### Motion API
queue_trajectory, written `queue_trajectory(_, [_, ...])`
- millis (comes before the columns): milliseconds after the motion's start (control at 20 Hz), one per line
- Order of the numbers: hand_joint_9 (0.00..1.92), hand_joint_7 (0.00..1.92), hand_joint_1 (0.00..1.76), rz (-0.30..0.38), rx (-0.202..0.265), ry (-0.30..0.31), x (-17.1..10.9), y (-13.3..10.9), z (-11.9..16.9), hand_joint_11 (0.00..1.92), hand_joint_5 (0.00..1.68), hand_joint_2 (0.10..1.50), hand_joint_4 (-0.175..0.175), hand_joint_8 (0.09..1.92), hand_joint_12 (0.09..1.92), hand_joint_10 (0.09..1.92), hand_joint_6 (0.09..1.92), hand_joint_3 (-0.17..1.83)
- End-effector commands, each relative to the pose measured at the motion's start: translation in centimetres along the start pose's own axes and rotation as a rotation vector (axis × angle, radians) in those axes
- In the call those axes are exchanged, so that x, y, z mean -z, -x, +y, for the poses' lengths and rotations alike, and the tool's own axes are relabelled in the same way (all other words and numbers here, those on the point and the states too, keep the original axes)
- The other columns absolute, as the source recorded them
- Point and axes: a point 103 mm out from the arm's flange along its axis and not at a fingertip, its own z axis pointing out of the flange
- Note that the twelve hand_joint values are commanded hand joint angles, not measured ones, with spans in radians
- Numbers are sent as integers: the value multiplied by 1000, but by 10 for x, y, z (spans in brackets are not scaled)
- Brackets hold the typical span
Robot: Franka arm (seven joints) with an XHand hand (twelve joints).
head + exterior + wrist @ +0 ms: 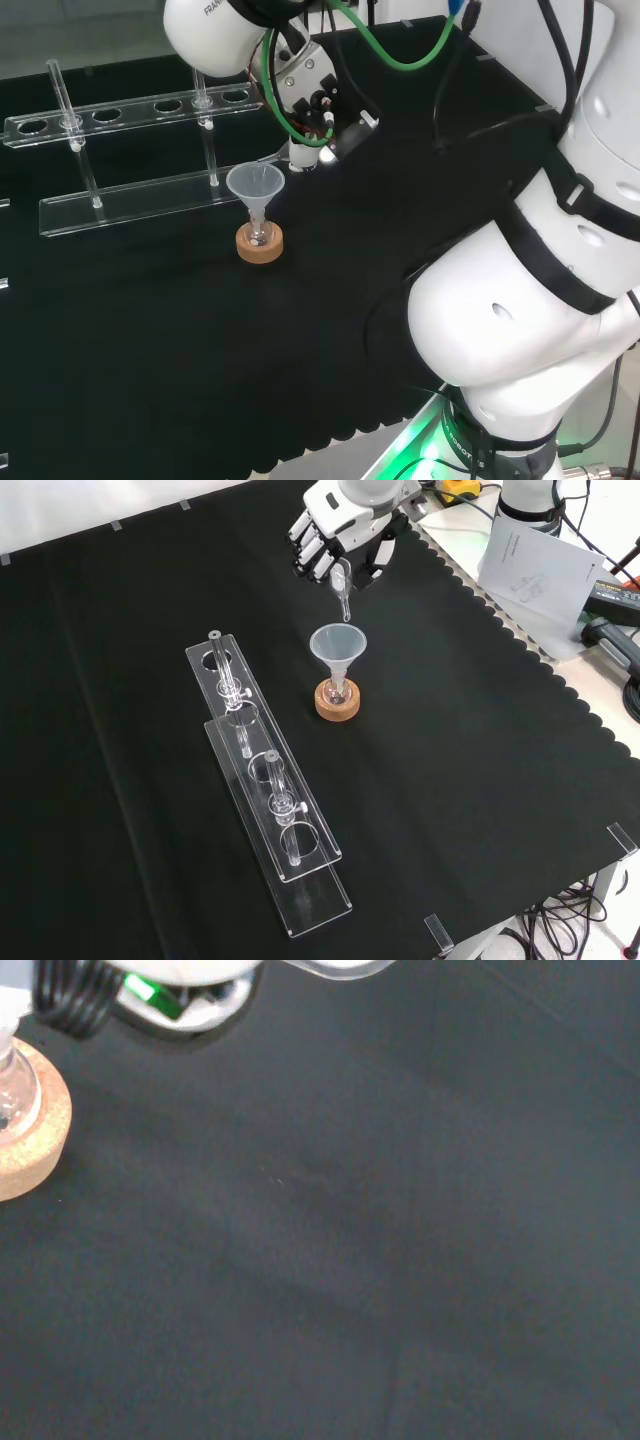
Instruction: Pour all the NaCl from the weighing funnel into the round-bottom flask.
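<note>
While held in the hand, the weighing funnel hangs tip-down above the wide funnel.
Weighing funnel (342,588): clear, narrow, spout down; its tip is just above the far rim of the wide funnel, apart from it in the front view.
Contents: cannot tell.
Hand (335,530): at the top of the front view, fingers curled round the weighing funnel's upper end.
Funnel (338,646): clear cone, upright, stem in the flask's neck.
Flask (338,692): small, round-bottomed, clear; seated in the ring.
Cork ring (338,702): on the cloth, under the flask; its edge shows in the wrist view (25,1145).
Rack (262,780): clear, with holes and posts, to the left of the flask in the front view, well apart.
Cloth (470,780): black, covers the bench.
</note>
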Motion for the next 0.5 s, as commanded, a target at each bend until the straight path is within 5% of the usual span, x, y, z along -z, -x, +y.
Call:
queue_trajectory(50, [965,670,1113,-50,1,-7,2,-7,1,702,1233,666,175,636,1108,377,751,672])
queue_trajectory(500, [967,667,1113,-106,-7,-15,3,-8,8,705,1233,666,175,636,1105,372,750,671])
